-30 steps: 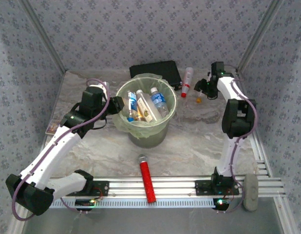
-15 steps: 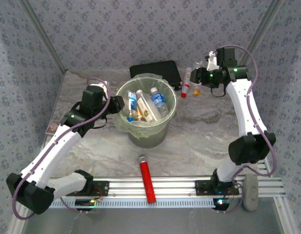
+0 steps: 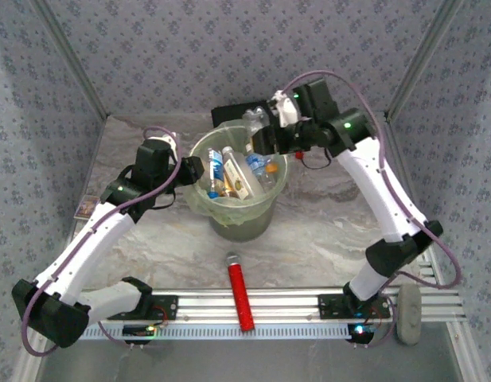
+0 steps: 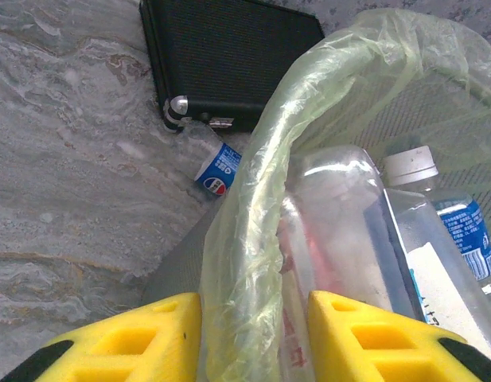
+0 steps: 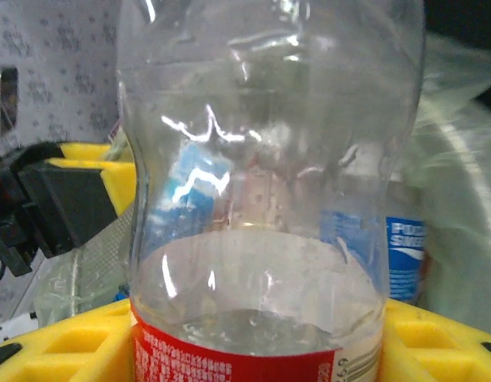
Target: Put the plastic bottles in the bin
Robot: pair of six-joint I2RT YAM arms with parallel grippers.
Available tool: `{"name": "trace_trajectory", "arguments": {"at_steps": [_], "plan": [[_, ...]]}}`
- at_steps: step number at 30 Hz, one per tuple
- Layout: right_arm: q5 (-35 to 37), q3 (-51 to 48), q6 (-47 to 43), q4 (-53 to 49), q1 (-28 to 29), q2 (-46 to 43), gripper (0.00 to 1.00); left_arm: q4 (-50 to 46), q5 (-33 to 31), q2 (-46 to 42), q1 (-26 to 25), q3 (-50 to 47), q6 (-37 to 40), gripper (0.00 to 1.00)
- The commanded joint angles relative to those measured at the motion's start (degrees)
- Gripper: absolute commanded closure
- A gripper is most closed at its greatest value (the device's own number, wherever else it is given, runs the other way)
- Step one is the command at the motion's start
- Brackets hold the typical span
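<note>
The bin [image 3: 199, 159], lined with a pale yellow-green bag, stands mid-table with several plastic bottles [image 3: 261, 169] inside. My left gripper [image 3: 193, 171] is at its left rim. In the left wrist view the left gripper [image 4: 253, 334] is open astride the folded liner [image 4: 249, 239], with a clear bottle [image 4: 340, 207] and a white-capped one [image 4: 436, 215] just inside. My right gripper [image 3: 259, 139] hangs over the bin's far rim, shut on a clear bottle [image 3: 257, 121]. The right wrist view shows that red-labelled bottle [image 5: 261, 239] between the yellow fingers [image 5: 70, 342]. A blue-labelled bottle [image 4: 217, 167] lies outside, against the case.
A flat black case [image 4: 229, 56] lies behind the bin. A red cylinder with a grey cap [image 3: 239, 290] lies at the front by the rail. A small card [image 3: 84, 207] sits at the left edge. Patterned walls close in the table.
The right arm has swung left from the back right of the table, carrying the clear bottle up over the bin's far rim. The left gripper has stayed at the liner.
</note>
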Motion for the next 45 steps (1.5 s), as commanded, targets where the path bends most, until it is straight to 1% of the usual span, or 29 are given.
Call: {"name": "trace_trajectory", "arguments": {"at_steps": [1, 4, 8, 10, 13, 14, 16, 21, 24, 26, 31, 39, 45], "plan": [[3.54, 2.29, 0.05, -3.63, 1.94, 2.97, 0.49, 1.25, 0.74, -0.05, -0.24, 2.01, 0.09, 0.6], [6.67, 2.03, -0.12, -4.33, 3.54, 3.88, 0.46, 1.2, 0.56, -0.15, -0.24, 1.97, 0.09, 0.6], [11.32, 1.64, -0.56, -5.97, 4.9, 4.14, 0.38, 1.31, 0.67, 0.13, -0.19, 2.1, 0.06, 0.6], [11.57, 1.18, -0.65, -6.19, 4.88, 3.72, 0.3, 1.45, 0.76, 0.21, -0.21, 2.03, 0.14, 0.6], [11.67, 1.19, -1.15, -6.45, 4.89, 2.78, 0.23, 1.66, 0.8, 0.43, -0.28, 1.89, 0.05, 0.6], [11.55, 1.47, -1.33, -6.63, 4.9, 2.53, 0.18, 1.66, 0.81, 0.5, -0.33, 1.87, 0.05, 0.6], [11.32, 2.1, -1.53, -6.91, 4.51, 2.31, 0.16, 1.66, 0.81, 0.52, -0.26, 1.87, 0.1, 0.6], [10.57, 3.06, -1.44, -6.38, 3.24, 3.14, 0.23, 1.74, 0.83, 0.48, -0.29, 2.0, 0.05, 0.6], [12.64, 4.29, -1.86, -6.79, 3.4, 4.73, 0.32, 1.56, 0.57, 0.3, -0.29, 1.89, 0.15, 0.6], [14.33, 4.32, -2.06, -6.97, 3.58, 5.67, 0.36, 1.57, 0.48, 0.17, -0.33, 1.87, 0.21, 0.6], [14.14, 2.36, -2.09, -6.32, 4.11, 7.22, 0.39, 1.53, 0.56, 0.22, -0.28, 1.96, 0.18, 0.6], [16.93, -1.83, -0.6, -5.54, 6.17, 9.05, 0.43, 1.63, 0.65, 0.48, -0.33, 2.0, 0.1, 0.6], [19.63, 0.61, -0.69, -7.52, 5.93, 9.53, 0.43, 1.42, 0.72, 0.47, -0.3, 2.14, 0.22, 0.6]]}}
